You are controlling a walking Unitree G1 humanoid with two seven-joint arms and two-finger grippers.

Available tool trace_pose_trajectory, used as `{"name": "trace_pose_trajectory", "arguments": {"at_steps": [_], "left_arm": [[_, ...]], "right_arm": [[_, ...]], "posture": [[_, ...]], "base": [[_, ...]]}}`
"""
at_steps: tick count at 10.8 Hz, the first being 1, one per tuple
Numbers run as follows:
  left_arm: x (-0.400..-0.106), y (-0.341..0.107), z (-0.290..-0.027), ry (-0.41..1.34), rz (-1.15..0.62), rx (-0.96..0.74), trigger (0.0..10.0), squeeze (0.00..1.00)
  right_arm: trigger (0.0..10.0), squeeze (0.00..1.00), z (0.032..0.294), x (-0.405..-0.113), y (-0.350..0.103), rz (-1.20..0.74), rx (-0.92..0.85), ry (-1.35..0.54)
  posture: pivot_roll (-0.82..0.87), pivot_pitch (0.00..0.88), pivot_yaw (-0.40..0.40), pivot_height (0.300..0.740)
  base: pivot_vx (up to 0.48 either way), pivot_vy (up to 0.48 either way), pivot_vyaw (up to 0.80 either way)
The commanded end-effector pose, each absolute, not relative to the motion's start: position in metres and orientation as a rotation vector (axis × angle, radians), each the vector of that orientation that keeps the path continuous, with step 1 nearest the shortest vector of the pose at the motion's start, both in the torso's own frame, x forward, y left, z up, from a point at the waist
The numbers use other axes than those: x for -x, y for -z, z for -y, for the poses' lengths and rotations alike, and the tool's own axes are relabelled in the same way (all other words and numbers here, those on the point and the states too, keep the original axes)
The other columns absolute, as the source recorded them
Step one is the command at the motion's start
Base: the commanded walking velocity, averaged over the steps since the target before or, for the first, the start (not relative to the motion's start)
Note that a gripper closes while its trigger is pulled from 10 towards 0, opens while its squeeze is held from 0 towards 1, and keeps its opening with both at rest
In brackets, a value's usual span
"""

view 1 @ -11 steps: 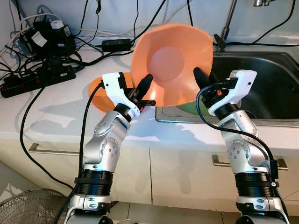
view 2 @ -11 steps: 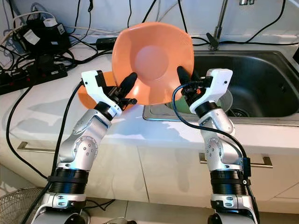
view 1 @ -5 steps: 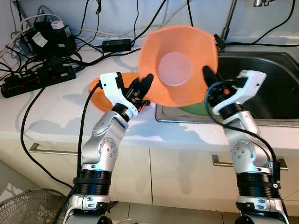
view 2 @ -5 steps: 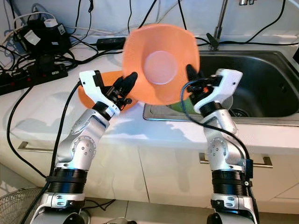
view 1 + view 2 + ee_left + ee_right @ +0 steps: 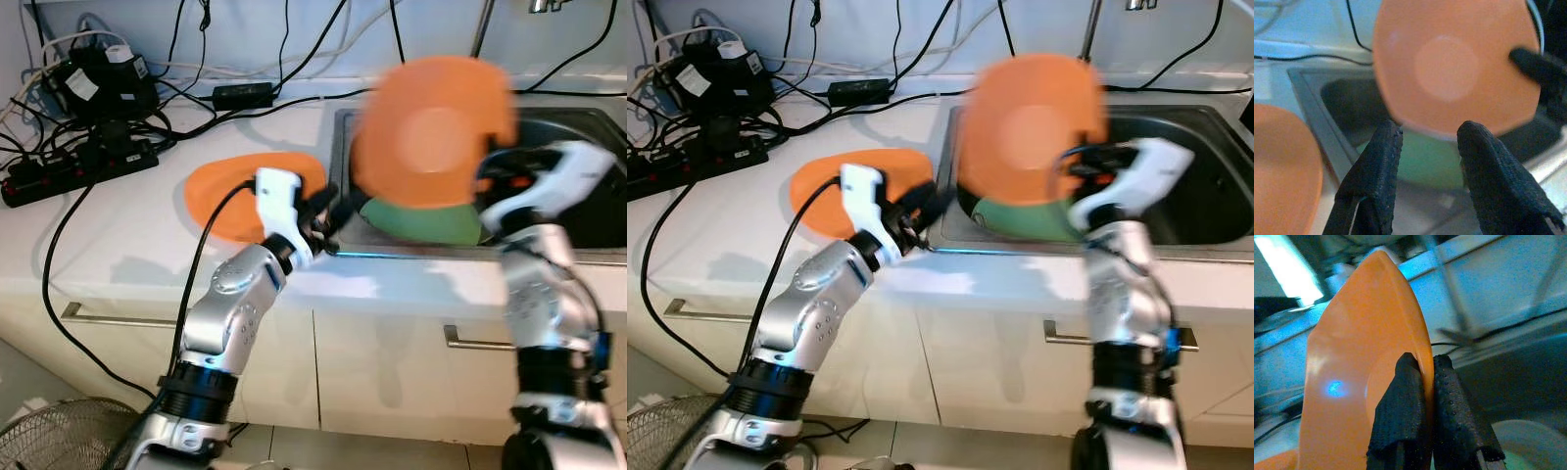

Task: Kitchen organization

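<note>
Right gripper (image 5: 1422, 406) clamped on orange bowl's (image 5: 431, 132) rim, held upright above sink (image 5: 588, 127), probably for stacking; left gripper (image 5: 1425, 161) apart, empty, near sink's front-left corner.

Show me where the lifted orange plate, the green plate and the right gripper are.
Orange plate (image 5: 431, 127): left eye view, its centre.
Green plate (image 5: 421, 220): left eye view, visible face.
Right gripper (image 5: 1425, 396): right wrist view, between fingertips.
</note>
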State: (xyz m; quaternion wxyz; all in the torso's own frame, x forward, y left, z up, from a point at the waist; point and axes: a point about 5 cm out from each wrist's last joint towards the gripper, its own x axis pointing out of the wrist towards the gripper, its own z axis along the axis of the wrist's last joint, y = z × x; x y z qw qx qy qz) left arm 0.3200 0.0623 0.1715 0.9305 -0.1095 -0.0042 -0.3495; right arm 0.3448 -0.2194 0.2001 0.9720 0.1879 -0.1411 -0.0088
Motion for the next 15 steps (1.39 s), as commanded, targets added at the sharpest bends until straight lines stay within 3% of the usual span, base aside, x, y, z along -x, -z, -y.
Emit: {"name": "trace_pose_trajectory", "arguments": {"at_steps": [1, 3, 5, 11, 15], "left_arm": [[-0.316, -0.167, -0.060, 0.748, -0.022, 0.176, 10.0, 0.00], [-0.308, -0.157, -0.052, 0.821, -0.103, 0.086, 10.0, 0.00], [-0.304, -0.154, -0.048, 0.839, -0.136, 0.003, 10.0, 0.00], [-0.298, -0.160, -0.044, 0.874, -0.142, 0.026, 10.0, 0.00], [-0.297, -0.160, -0.045, 0.866, -0.148, 0.032, 10.0, 0.00]], "right_arm": [[0.0, 0.00, 0.224, -0.348, -0.212, 0.334, -0.361, 0.048], [0.0, 0.00, 0.237, -0.354, -0.207, 0.298, -0.234, 0.133], [10.0, 0.00, 0.243, -0.364, -0.203, 0.246, -0.132, 0.181], [10.0, 0.00, 0.221, -0.395, -0.174, -0.038, 0.342, 0.052], [10.0, 0.00, 0.211, -0.396, -0.154, -0.193, 0.436, -0.033]], "posture": [[0.03, 0.000, 0.100, 0.740], [0.03, 0.000, 0.102, 0.740], [0.03, 0.000, 0.101, 0.740], [0.05, 0.000, 0.089, 0.740], [0.06, 0.000, 0.076, 0.740]], "base": [[0.000, 0.000, 0.00], [0.000, 0.000, 0.00], [0.000, 0.000, 0.00], [0.000, 0.000, 0.00], [0.000, 0.000, 0.00]]}}
